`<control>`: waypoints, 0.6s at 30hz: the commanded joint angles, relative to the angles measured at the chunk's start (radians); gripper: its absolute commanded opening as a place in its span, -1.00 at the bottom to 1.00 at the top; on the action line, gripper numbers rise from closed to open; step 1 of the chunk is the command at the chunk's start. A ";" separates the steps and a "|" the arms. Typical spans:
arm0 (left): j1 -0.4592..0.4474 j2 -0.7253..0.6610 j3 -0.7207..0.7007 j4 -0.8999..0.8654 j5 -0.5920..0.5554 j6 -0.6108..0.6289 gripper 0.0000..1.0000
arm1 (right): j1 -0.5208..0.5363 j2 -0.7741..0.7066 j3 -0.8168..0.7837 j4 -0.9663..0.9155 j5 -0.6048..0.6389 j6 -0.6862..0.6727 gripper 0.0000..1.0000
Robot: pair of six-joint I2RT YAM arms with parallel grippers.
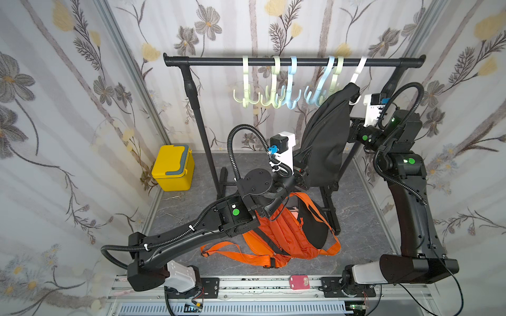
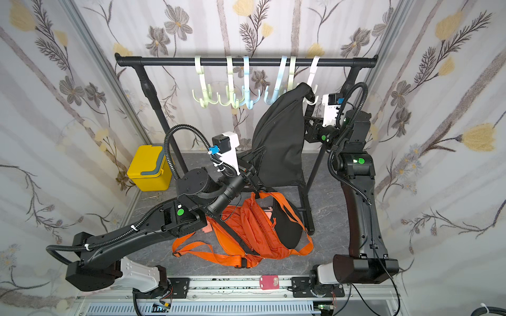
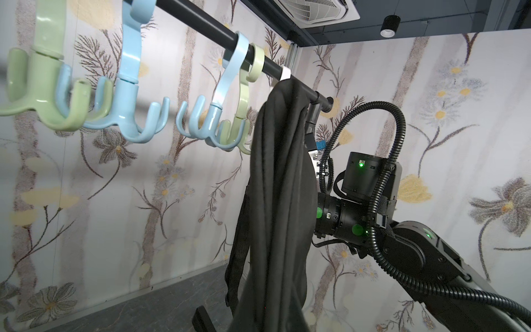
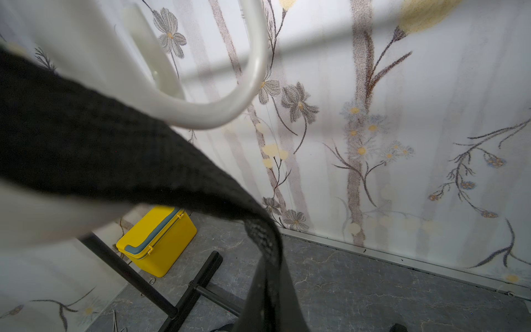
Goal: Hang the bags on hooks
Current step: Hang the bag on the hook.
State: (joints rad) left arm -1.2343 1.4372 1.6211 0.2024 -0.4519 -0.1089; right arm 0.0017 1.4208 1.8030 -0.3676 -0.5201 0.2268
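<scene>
A black bag point(image 1: 327, 136) hangs up high by the black rail point(image 1: 294, 61). Its top is bunched up right at the white hook point(image 1: 357, 74), the last hook on the rail. In the right wrist view a black strap point(image 4: 115, 161) crosses just under the curved white hook point(image 4: 218, 112), very close to it, but I cannot tell if it sits in the hook.

The right gripper point(image 1: 353, 127) is pressed against the side of the bag, up near its top. The right wrist view shows its fingers. They are closed tight on the black strap.

The left gripper point(image 1: 302, 171) is lower down, at the bottom edge of the black bag. Its fingers are closed tight too, and the cloth hides them.

Green and blue hooks point(image 1: 247, 95) hang in a row on the rail. An orange bag point(image 1: 284, 232) lies on the grey floor point(image 1: 364, 219) under the left arm. A yellow box point(image 1: 174, 171) sits in the corner by the wall.
</scene>
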 commanded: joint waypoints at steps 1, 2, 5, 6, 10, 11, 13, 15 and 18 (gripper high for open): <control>-0.003 0.010 0.006 -0.014 -0.018 -0.002 -1.00 | 0.001 -0.015 -0.014 0.052 0.010 -0.001 -1.00; -0.005 0.011 -0.004 -0.017 -0.018 -0.014 -1.00 | 0.002 -0.019 -0.017 0.053 0.017 -0.003 -1.00; -0.009 0.004 -0.056 -0.012 -0.014 -0.057 -1.00 | 0.000 -0.027 -0.024 0.053 0.048 -0.002 -1.00; -0.010 -0.002 -0.078 -0.008 -0.012 -0.072 -1.00 | 0.000 -0.029 -0.025 0.054 0.062 0.000 -1.00; -0.012 -0.004 -0.149 -0.004 0.003 -0.134 -1.00 | -0.002 -0.053 -0.048 0.072 0.138 0.017 -1.00; -0.012 -0.002 -0.160 -0.007 0.009 -0.148 -1.00 | -0.002 -0.060 -0.057 0.080 0.159 0.024 -1.00; -0.014 0.011 -0.174 -0.011 0.016 -0.165 -1.00 | -0.006 -0.079 -0.078 0.100 0.185 0.045 -1.00; -0.013 0.023 -0.181 -0.009 0.016 -0.171 -1.00 | -0.006 -0.094 -0.097 0.119 0.189 0.056 -1.00; -0.007 0.038 -0.182 -0.007 0.004 -0.171 -1.00 | -0.008 -0.121 -0.121 0.131 0.210 0.063 -1.00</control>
State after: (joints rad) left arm -1.2465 1.4658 1.4399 0.1600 -0.4400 -0.2501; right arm -0.0051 1.3216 1.6989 -0.3073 -0.3519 0.2672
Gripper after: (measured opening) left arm 0.063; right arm 0.048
